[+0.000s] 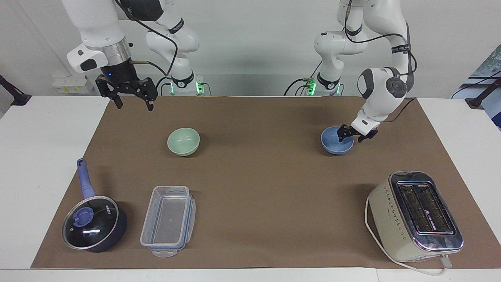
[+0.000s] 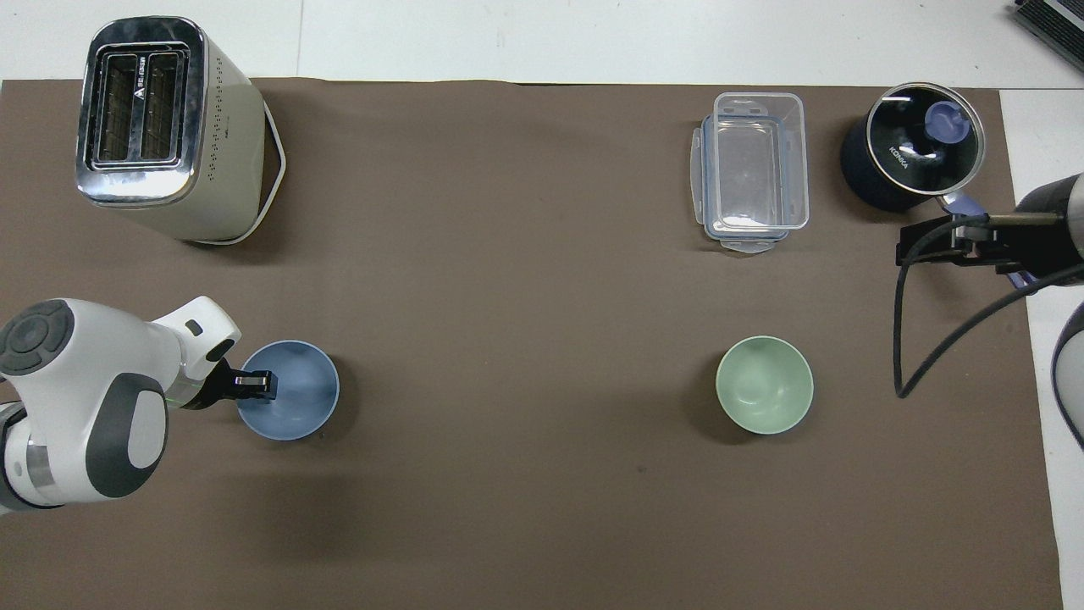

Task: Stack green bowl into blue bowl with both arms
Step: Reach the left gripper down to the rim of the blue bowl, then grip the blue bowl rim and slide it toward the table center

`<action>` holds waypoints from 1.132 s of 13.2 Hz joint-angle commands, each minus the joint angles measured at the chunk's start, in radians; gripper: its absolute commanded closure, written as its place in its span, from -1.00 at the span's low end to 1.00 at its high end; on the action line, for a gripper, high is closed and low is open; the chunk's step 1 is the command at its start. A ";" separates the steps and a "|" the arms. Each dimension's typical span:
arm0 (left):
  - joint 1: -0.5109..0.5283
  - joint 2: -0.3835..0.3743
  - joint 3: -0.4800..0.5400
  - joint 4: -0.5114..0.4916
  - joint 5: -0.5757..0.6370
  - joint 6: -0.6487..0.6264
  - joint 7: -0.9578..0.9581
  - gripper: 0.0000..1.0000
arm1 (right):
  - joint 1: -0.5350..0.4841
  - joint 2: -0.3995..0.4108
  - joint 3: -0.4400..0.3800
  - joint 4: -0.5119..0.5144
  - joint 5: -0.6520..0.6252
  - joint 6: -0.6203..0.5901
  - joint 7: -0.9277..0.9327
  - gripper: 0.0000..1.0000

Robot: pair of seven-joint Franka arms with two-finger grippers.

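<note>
Step in hand, as I read it: securing the blue bowl [image 1: 336, 141] with the left gripper [image 1: 355, 134].

Item, blue bowl: sits upright on the brown mat [image 1: 258, 172] toward the left arm's end of the table, nearer to the robots than the toaster [image 1: 415, 214].

Item, left gripper: down at the bowl's rim, on the edge toward the left arm's end. One finger appears to sit inside the rim and the other outside. The jaws straddle the wall with a gap showing, so I log them as not yet clenched, though I cannot confirm contact.

Item, left arm: bent sharply at the elbow, wrist tipped down and inward toward the bowl.

Item, green bowl [image 1: 183, 141]: upright on the mat toward the right arm's end, well apart from the blue bowl, nearer to the robots than the clear plastic box [image 1: 168, 220] and the lidded pan [image 1: 94, 224].

Item, right gripper [image 1: 128, 93]: raised, fingers spread and empty, hanging over the mat's corner by its own base. This arm waits.

Next move, my judgement: pinch the rim firmly, then lift level, since a thin smooth wall may slip or tip the bowl. The right gripper needs to come down on the green bowl's rim so the two can be brought together mid-table.
</note>
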State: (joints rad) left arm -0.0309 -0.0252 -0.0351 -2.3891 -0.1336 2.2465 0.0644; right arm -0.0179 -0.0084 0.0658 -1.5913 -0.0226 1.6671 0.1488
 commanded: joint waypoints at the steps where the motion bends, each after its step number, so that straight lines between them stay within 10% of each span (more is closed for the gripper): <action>1: -0.001 -0.008 0.000 0.005 -0.043 0.007 0.008 1.00 | -0.002 -0.010 0.002 -0.045 0.015 0.042 0.020 -1.00; 7: -0.009 -0.035 -0.006 0.195 -0.053 -0.244 -0.102 1.00 | -0.005 -0.013 0.002 -0.091 0.015 0.083 0.008 -1.00; 15: -0.263 -0.059 -0.017 0.154 -0.175 -0.155 -0.314 1.00 | -0.004 -0.013 0.002 -0.124 0.015 0.091 0.008 -1.00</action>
State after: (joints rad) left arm -0.2211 -0.0638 -0.0641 -2.1950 -0.2888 2.0357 -0.1845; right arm -0.0182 -0.0066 0.0654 -1.6883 -0.0226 1.7343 0.1488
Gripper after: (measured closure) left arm 0.952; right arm 0.000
